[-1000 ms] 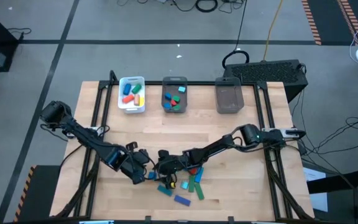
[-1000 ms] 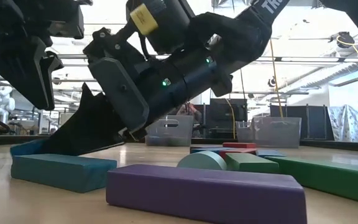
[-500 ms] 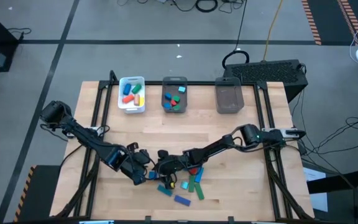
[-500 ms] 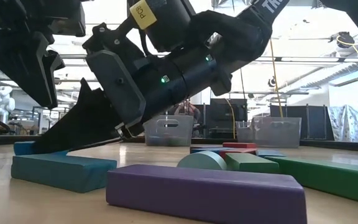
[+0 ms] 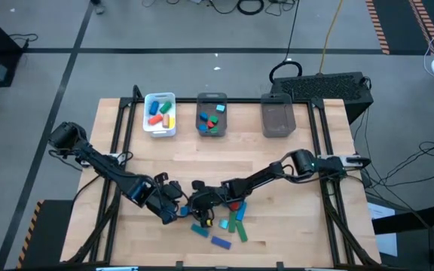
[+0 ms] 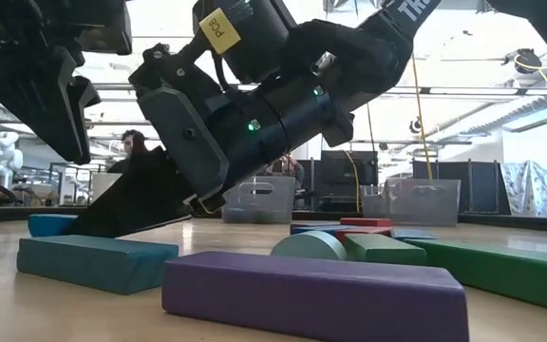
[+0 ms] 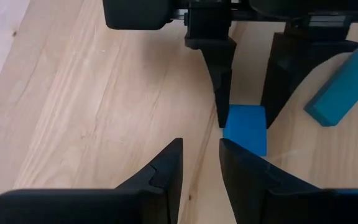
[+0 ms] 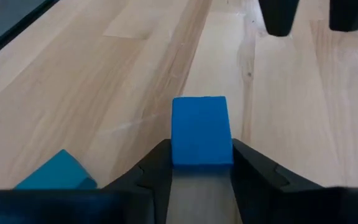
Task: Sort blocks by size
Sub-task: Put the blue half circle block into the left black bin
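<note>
A small blue block (image 8: 201,130) lies flat on the wooden table (image 5: 277,162) near its front, between the fingers of my right gripper (image 8: 201,163), which reaches in low from the right and is shut on it. My left gripper (image 7: 201,158) is just left of it, fingertips slightly apart with nothing between them, facing the right gripper. In the high view the two grippers meet around the blue block (image 5: 184,214). More blocks (image 5: 230,223) lie loose to the right: a teal bar (image 6: 93,261), a purple bar (image 6: 311,294) and a green bar (image 6: 501,271). My right gripper pinches the blue block's two side faces (image 8: 178,152) at the end nearest the wrist, between its two fingers (image 8: 157,168). The fingers come slanting down from the table's right and lie along the block's sides. The block rests flat on the table.
At the table's far edge are a white tray (image 5: 148,113) with coloured blocks, a grey bin (image 5: 212,98) with several blocks and another grey bin (image 5: 278,119). Bare wood lies between the bins and the arms.
</note>
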`<state>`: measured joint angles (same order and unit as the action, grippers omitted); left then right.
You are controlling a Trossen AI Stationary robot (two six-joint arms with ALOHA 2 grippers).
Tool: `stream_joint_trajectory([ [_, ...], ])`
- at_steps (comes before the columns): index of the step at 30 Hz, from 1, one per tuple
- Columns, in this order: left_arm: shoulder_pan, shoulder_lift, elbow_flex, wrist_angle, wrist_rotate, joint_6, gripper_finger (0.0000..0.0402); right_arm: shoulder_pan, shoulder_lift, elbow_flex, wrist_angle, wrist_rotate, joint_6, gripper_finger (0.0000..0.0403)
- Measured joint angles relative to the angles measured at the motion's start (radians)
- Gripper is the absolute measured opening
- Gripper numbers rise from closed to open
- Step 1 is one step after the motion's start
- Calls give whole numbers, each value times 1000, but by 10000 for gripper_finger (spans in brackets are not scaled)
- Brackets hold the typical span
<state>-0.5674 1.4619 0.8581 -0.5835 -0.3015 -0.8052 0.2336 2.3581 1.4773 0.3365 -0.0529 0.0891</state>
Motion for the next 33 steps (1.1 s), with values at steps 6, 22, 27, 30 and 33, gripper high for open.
stream_joint_trajectory([
  [6, -19, 0, 0, -1, -88, 3, 107, -16, -1, 1, -13, -32, 14, 113],
  [22, -44, 0, 0, 59, -164, 229, 107, -73, -149, -9, -307, -166, -47, 118],
  [27, -44, 0, 0, 124, -212, 345, 107, -114, -232, -100, -289, -216, -48, 118],
  [30, -37, 0, 0, 150, -219, 412, 107, -142, -301, -214, -224, -223, -29, 118],
  [33, -27, 1, 0, 181, -254, 489, 107, -178, -383, -351, -54, -297, 27, 118],
])
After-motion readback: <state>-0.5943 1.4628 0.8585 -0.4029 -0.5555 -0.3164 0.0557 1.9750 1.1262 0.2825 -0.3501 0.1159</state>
